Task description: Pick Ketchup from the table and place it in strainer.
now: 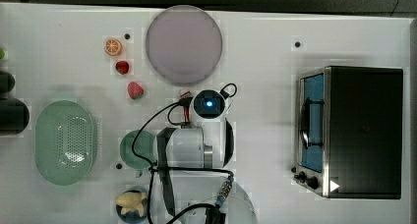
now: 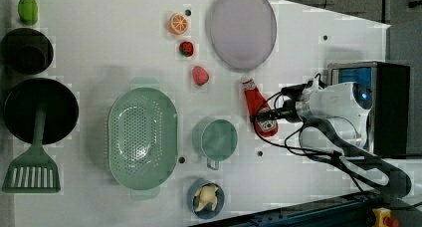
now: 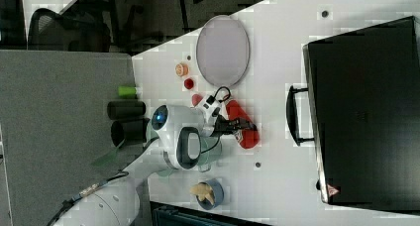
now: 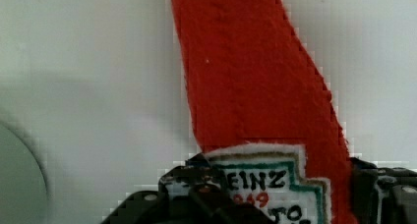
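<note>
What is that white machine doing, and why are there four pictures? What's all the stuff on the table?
The white machine is a robot arm with a gripper at its end, like a two-fingered hand. Three cameras watch the table from around it, and the fourth sits on the robot's wrist, so it sees things very close up. The gripper is down at a red ketchup bottle lying on the white table, with a finger on each side of it, and the bottle hasn't been lifted. Nearby are a pale green strainer, a green cup, a grey plate, two strawberries, an orange slice and a small black oven.
</note>
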